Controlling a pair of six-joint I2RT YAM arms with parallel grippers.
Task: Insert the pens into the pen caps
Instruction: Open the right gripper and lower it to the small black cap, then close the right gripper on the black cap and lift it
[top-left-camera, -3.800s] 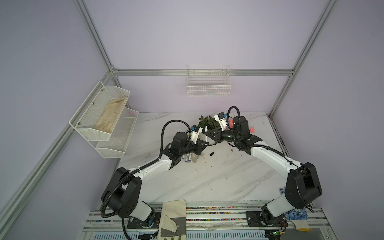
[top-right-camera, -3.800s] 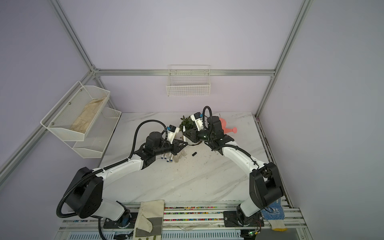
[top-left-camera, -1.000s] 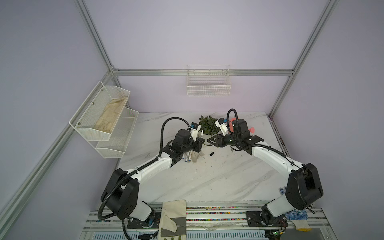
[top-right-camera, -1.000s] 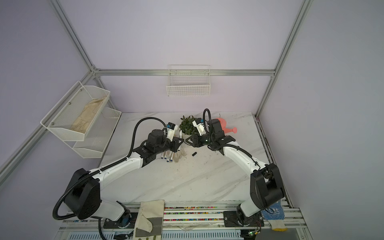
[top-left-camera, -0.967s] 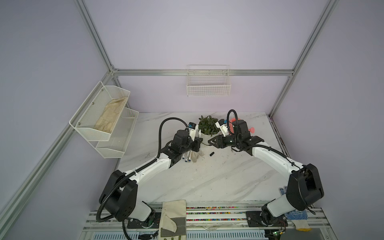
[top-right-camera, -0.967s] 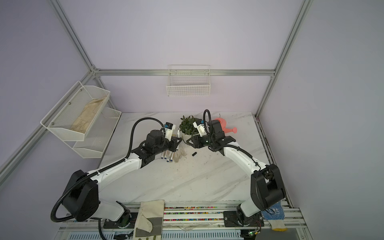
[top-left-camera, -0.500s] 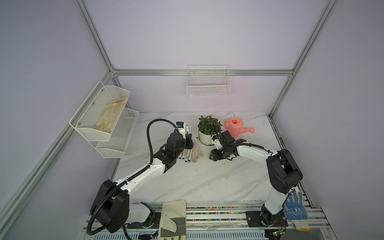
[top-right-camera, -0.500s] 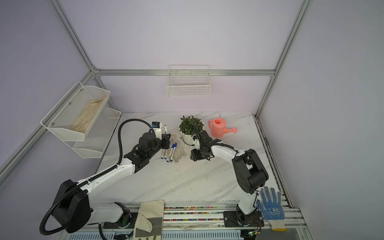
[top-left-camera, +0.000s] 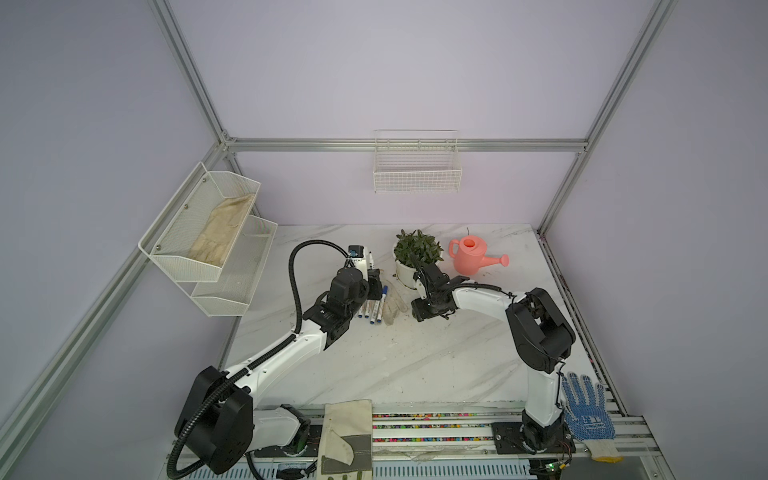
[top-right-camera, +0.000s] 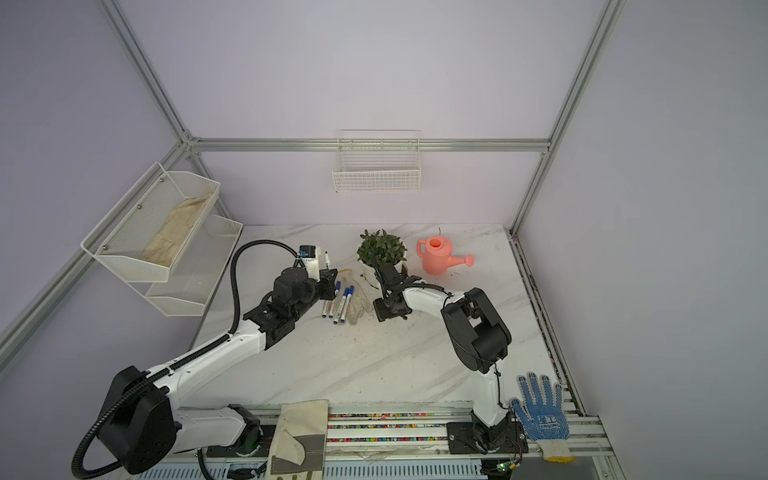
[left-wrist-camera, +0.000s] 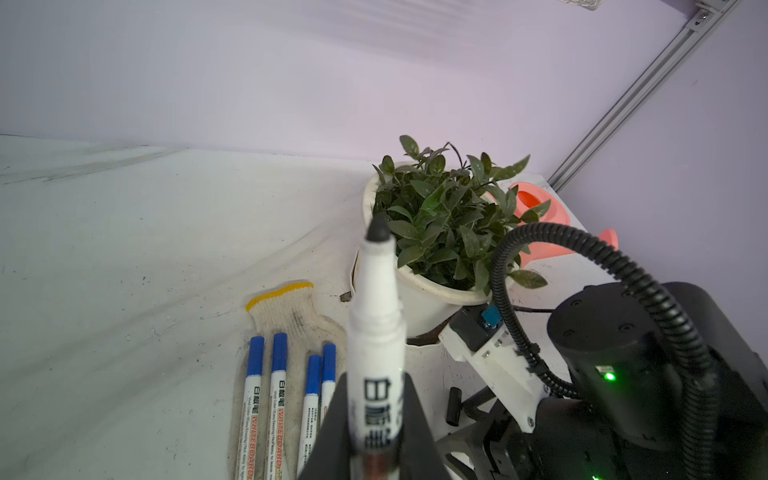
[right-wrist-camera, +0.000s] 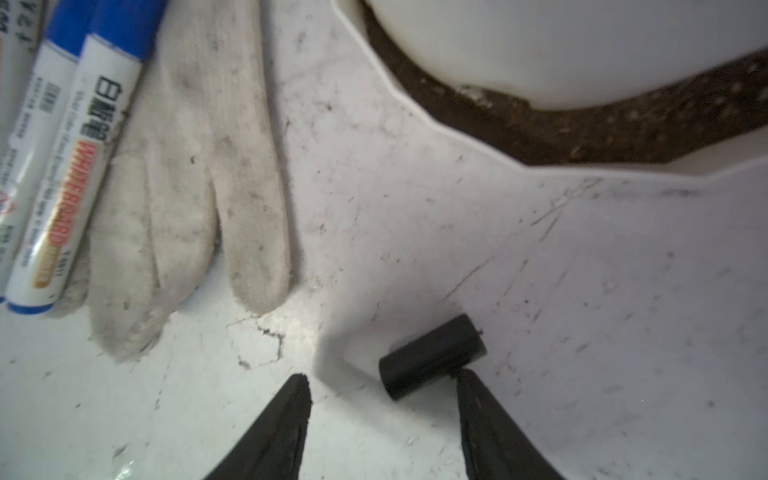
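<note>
top views: high, near side, whole white marble tabletop (top-left-camera: 415, 361) | left wrist: low, faces lilac far wall (left-wrist-camera: 291, 62) | right wrist: close-up, downward | wrists share blue-capped white marker pens (left-wrist-camera: 277, 399) (right-wrist-camera: 66, 178)

The white marble-patterned surface (right-wrist-camera: 415, 232) looks matt, scratched and gritty with dark specks. The short black plastic cap (right-wrist-camera: 432, 357) is smooth with a dull sheen. The off-white knitted cloth glove (right-wrist-camera: 187, 187) is coarse and soiled. The four blue-capped white plastic pens (left-wrist-camera: 278, 399) carry glossy printed labels. The white plastic pen with a dark felt tip (left-wrist-camera: 376, 324) is smooth and slightly shiny. The black fingers (right-wrist-camera: 282, 428) of the right claw (right-wrist-camera: 382, 376) look matt and finely grained. The round white plastic plant pot (left-wrist-camera: 428, 307) is smooth, and the salmon-pink plastic watering can (top-left-camera: 471, 259) is matt.
</note>
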